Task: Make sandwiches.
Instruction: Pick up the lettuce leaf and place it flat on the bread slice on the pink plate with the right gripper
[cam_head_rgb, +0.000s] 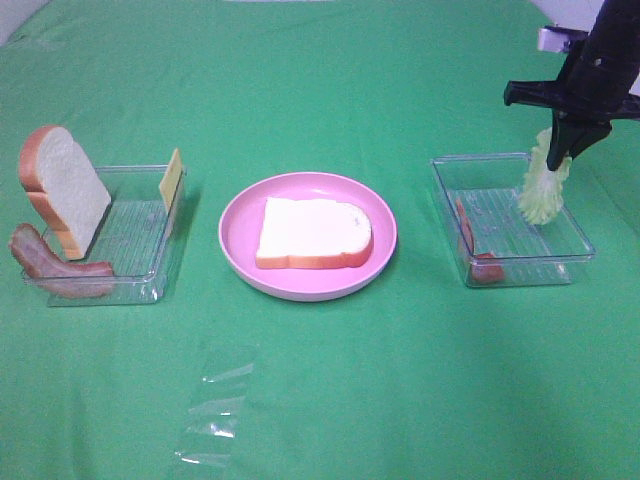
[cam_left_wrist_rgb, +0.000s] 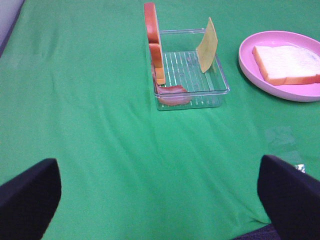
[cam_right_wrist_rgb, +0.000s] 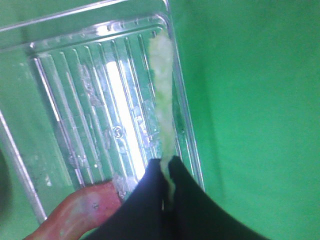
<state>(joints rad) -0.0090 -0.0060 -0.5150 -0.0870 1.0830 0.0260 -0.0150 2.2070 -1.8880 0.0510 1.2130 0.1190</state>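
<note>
While the right pincer (cam_head_rgb: 556, 152) clamps lettuce (cam_head_rgb: 543, 190) over the tray (cam_head_rgb: 520, 270) rim, left pincer (cam_left_wrist_rgb: 160, 192) splayed above open cloth (cam_left_wrist_rgb: 100, 125)

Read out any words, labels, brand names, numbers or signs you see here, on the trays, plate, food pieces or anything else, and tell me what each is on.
No text can be read in any view.
On the right tray floor: a small round moulded mark, too small and blurred to read.
On the lettuce leaf, bread slice, pink plate and left tray: no print showing.
</note>
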